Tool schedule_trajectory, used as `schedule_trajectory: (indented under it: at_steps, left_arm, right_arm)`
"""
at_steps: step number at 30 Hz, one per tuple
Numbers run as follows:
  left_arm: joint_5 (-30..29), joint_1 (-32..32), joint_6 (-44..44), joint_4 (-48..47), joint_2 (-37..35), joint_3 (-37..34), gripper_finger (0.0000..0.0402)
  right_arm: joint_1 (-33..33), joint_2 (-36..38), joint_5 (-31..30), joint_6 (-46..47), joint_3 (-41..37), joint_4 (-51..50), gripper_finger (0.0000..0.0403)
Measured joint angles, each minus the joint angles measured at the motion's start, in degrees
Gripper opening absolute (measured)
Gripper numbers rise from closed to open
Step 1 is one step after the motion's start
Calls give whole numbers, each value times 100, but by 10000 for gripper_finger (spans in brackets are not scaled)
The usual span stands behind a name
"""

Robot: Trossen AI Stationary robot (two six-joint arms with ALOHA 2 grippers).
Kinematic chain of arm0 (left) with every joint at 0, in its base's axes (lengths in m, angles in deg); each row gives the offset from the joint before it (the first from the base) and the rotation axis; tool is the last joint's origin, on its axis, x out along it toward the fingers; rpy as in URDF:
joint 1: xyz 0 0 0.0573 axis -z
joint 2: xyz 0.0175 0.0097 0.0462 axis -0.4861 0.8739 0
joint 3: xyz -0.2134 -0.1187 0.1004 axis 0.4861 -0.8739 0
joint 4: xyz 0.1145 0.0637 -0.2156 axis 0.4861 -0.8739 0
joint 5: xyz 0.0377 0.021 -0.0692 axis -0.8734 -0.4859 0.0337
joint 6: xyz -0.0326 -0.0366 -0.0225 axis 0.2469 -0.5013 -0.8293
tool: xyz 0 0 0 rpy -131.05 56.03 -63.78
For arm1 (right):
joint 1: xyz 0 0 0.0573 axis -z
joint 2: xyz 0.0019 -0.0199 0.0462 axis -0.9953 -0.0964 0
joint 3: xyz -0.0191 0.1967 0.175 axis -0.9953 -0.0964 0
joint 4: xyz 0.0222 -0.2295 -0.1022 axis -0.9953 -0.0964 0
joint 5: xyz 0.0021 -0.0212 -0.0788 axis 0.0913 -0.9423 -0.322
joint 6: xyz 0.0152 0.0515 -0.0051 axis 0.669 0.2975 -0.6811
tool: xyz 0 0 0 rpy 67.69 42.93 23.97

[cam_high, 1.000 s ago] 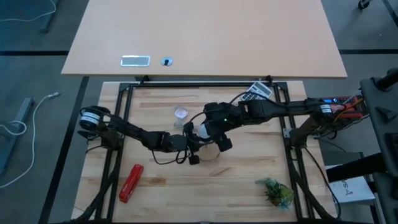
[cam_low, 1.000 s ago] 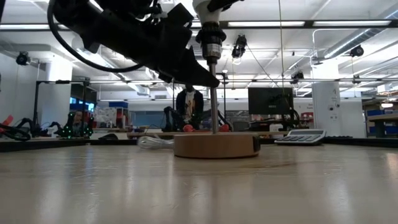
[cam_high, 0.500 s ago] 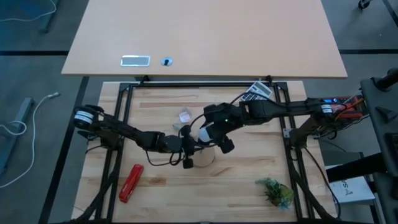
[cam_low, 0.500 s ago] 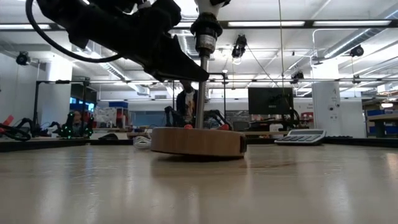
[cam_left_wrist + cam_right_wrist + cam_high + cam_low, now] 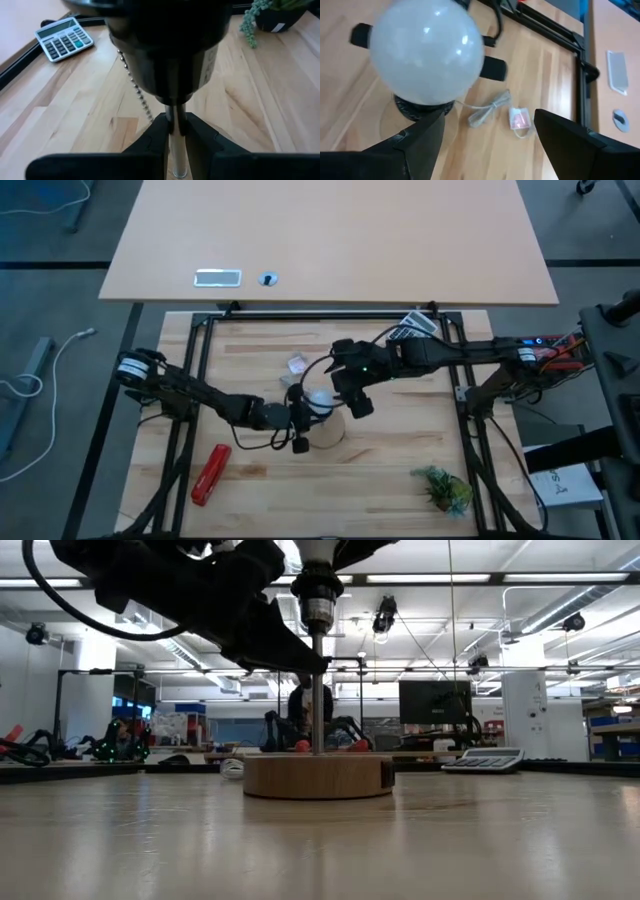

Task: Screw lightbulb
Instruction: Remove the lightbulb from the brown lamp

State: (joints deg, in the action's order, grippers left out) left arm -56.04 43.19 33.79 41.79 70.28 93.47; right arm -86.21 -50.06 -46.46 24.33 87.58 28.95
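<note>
I take the wooden lamp base [image 5: 318, 776] as my landmark. Since a second ago it has slid across the table toward the left arm's side and now sits flat again, after tilting half a second back. The left gripper [image 5: 175, 131] is clamped nearly shut on the thin metal stem [image 5: 317, 690] rising from the base. The lightbulb [image 5: 426, 51] sits in the black socket [image 5: 422, 109] atop that stem, directly above the base. The right gripper [image 5: 485, 131] has spread its fingers wide in the last second and holds nothing; the fingers are drawn back from the bulb without touching it. I judge this a release between turns, or the bulb seated. A calculator [image 5: 64, 37] lies well beyond the base; I can read no writing anywhere.
</note>
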Motion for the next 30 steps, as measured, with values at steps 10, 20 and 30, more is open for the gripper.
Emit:
schedule_trajectory:
  at_steps: [10,20,30]
  left_arm:
    - [-80,-12,-210,-26,-7,-100,34]
    - [-120,-21,-252,476,-2,-358,34]
    - [-122,-26,-260,487,0,-363,34]
  right_arm:
    - [-18,197,-213,450,4,-270,282]
    - [-96,202,121,788,9,-164,295]
    - [-165,200,143,912,11,207,341]
